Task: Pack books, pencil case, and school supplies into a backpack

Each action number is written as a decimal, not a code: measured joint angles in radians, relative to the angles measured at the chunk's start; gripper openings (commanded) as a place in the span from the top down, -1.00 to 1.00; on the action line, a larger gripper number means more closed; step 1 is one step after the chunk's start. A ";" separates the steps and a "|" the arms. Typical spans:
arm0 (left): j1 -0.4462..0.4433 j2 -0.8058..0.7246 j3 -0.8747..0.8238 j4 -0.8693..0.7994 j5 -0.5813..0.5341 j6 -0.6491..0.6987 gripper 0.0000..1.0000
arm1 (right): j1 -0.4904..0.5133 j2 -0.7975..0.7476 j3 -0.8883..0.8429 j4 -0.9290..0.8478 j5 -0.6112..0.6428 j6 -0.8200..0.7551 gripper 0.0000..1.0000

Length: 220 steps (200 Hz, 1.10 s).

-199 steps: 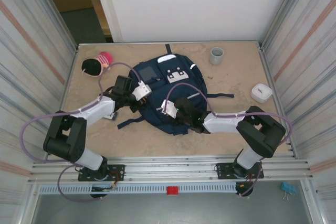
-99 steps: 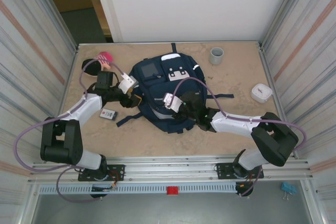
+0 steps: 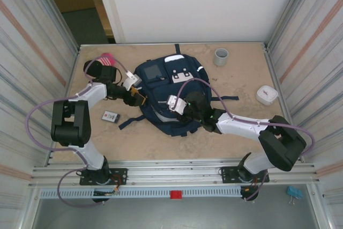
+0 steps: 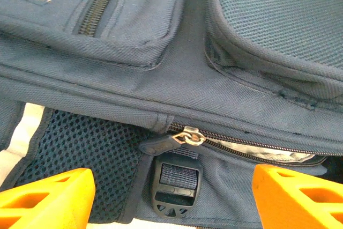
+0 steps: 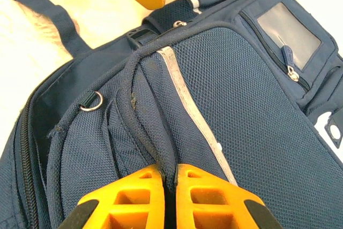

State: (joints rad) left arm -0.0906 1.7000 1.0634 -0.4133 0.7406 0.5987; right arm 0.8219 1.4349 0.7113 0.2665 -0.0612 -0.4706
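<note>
The navy backpack (image 3: 170, 92) lies flat mid-table. My left gripper (image 3: 138, 99) is at its left side, open, orange fingers (image 4: 45, 199) standing wide on either side of a zipper pull (image 4: 187, 137) and a black buckle (image 4: 177, 189), gripping nothing. My right gripper (image 3: 185, 112) is over the pack's near part, shut (image 5: 169, 197) on a pinched fold of its mesh fabric and piping. One of the school supplies, a small flat white piece (image 3: 111, 116) with dark print, lies on the table left of the pack, beside a loose strap (image 5: 53, 17). The books and the pencil case are out of view.
A grey cup (image 3: 221, 56) stands at the back right. A rounded white box (image 3: 266, 94) sits near the right wall. A pink and black object (image 3: 102, 61) lies at the back left behind my left arm. Metal walls close both sides.
My left gripper has opened and barely shifted at the pack's left side. The small white piece now shows on the table. The right gripper closed on the fabric.
</note>
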 measured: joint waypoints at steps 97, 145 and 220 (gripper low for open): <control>-0.138 0.024 0.022 -0.085 -0.100 0.246 -0.56 | -0.024 -0.131 0.003 -0.150 -0.064 -0.047 1.00; -0.241 -0.185 -0.173 0.105 -0.105 0.116 -0.57 | -0.124 -0.264 0.004 -0.344 -0.195 -0.129 1.00; -0.329 -0.522 -0.555 0.597 -0.154 -0.220 -0.59 | -0.243 -0.290 0.003 -0.456 -0.379 -0.216 1.00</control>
State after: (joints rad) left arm -0.4194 1.1778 0.5083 0.1841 0.5861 0.3786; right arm 0.5793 1.1450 0.7147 -0.1898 -0.4400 -0.6868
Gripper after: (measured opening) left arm 0.802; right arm 0.096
